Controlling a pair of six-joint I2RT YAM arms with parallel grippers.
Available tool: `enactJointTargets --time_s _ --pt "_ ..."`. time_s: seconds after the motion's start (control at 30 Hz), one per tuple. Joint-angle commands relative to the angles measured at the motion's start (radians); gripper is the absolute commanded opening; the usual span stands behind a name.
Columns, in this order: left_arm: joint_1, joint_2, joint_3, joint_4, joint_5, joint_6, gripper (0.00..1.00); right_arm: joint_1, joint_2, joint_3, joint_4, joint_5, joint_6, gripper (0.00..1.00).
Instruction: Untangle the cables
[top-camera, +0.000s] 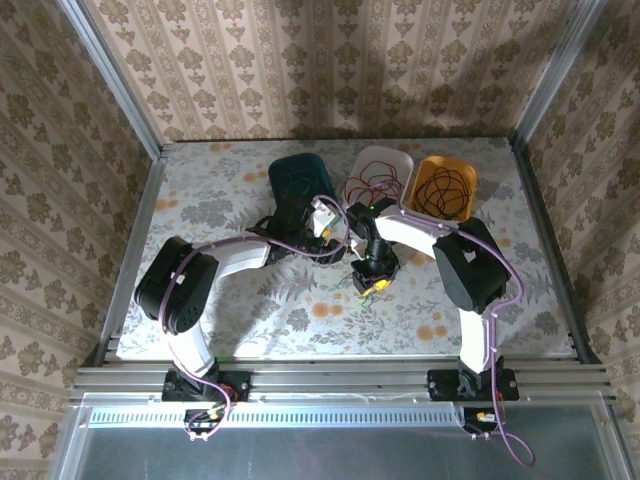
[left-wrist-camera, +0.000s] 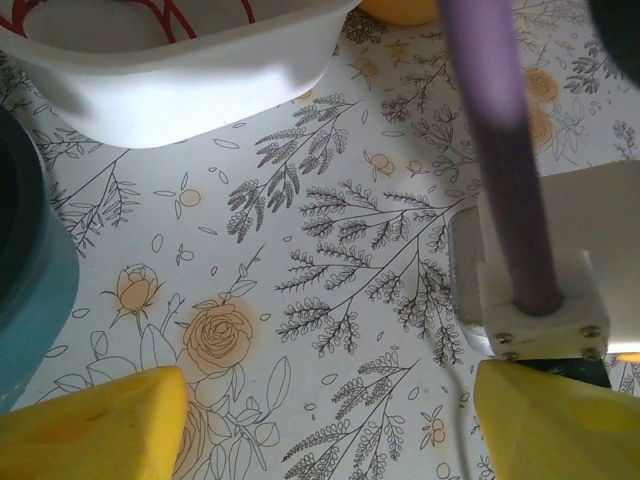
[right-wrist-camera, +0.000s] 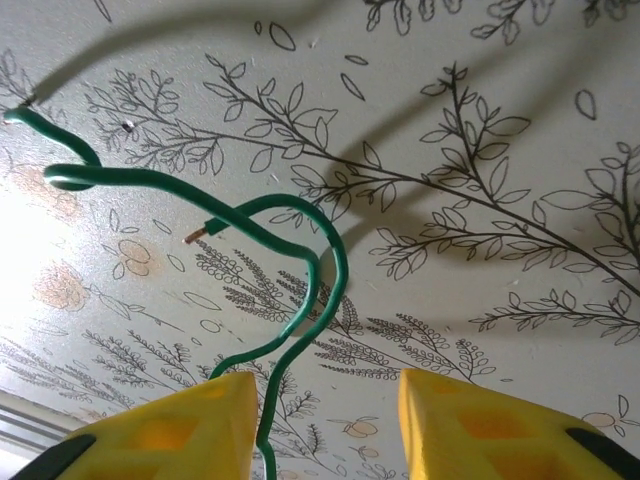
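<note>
Task thing: the green cable (right-wrist-camera: 342, 268) lies loose on the desk (top-camera: 250, 310), at mid-desk and near of the tubs. It bends through several loops and shows a bare copper tip.
Other cables: the red cables (top-camera: 375, 185) sit in the white tub (top-camera: 400, 155) and the black cables (top-camera: 445, 190) in the orange tub (top-camera: 440, 160), both at the far side.
Right tool (right-wrist-camera: 320, 430): released; its jaws stand apart with one strand of the green cable running up between them, close beside one finger and well clear of the other.
Left tool (left-wrist-camera: 330, 430): released, spread wide over bare desk with nothing between the jaws; it sits left of the right tool and a little farther.
Nearer arm: we judge the right, since it already straddles the cable.
Key relation: the strand's long axis runs away from the tool, across the line on which the jaws close, so we think a plain squeeze would catch it.
Risk: the strand sits off-centre, so we expect it may slip past the fingertip.
</note>
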Motion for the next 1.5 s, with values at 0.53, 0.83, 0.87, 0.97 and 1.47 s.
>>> enactJointTargets --time_s 0.53,0.83,0.87,0.97,1.47 --pt "-0.035 -0.064 0.038 -0.149 0.126 0.129 0.81 -0.085 -0.124 0.039 0.109 -0.142 -0.009 0.0" --pt "-0.036 -0.019 0.106 -0.133 0.172 0.096 0.71 -0.123 -0.137 0.085 0.14 -0.227 0.017 0.0" --pt "-0.034 -0.01 0.11 -0.132 0.171 0.097 0.68 -0.123 -0.145 0.08 0.155 -0.242 0.019 0.0" --pt "-0.031 0.007 0.108 -0.107 0.159 0.09 0.51 -0.123 -0.176 0.053 0.19 -0.264 0.027 0.0" --pt "0.026 0.012 0.077 -0.022 0.128 0.007 0.0 -0.271 -0.347 -0.083 0.342 -0.33 0.124 0.0"
